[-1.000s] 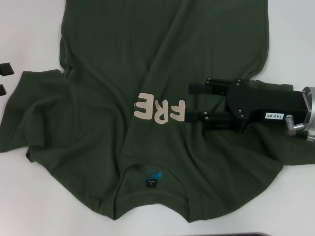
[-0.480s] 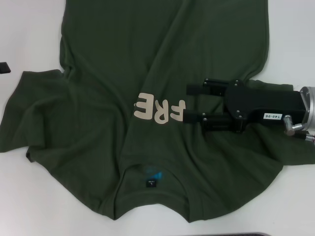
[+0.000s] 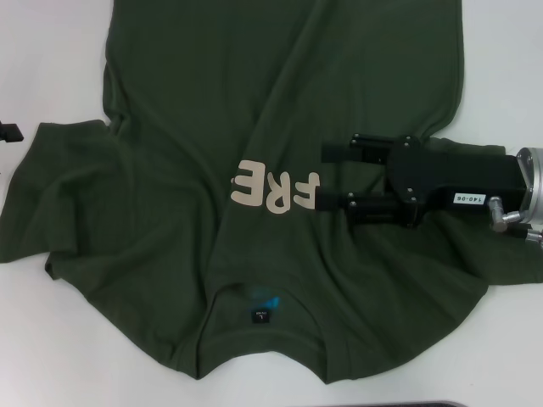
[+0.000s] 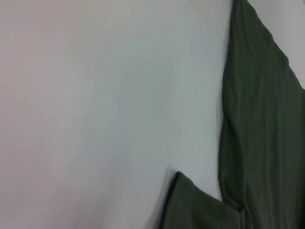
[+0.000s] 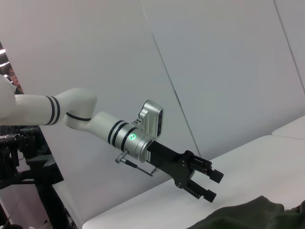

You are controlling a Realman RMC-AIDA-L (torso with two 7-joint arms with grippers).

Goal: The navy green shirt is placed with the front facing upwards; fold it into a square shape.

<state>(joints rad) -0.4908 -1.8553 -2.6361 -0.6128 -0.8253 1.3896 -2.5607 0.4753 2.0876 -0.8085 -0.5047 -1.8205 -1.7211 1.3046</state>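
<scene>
The navy green shirt (image 3: 170, 212) lies front up on the white table (image 3: 51, 51), with its collar and neck label (image 3: 261, 315) nearest me. A fold runs down its middle, so only "FRE" (image 3: 276, 188) of the cream lettering shows. My right gripper (image 3: 327, 176) is open and empty, lying low over the shirt just right of the lettering and pointing left. My left gripper (image 5: 210, 185) is open and empty above the table, off the shirt's left sleeve. Only one of its fingertips (image 3: 10, 131) shows in the head view. The shirt's edge also shows in the left wrist view (image 4: 267, 143).
Bare white table lies to the left of the shirt (image 4: 95, 95) and along the near edge (image 3: 102, 373). A dark strip (image 3: 433, 404) shows at the front edge. A black stand (image 5: 43, 181) stands behind the left arm in the right wrist view.
My left gripper has drawn back to the left, almost out of the head view. My right gripper held still, open.
</scene>
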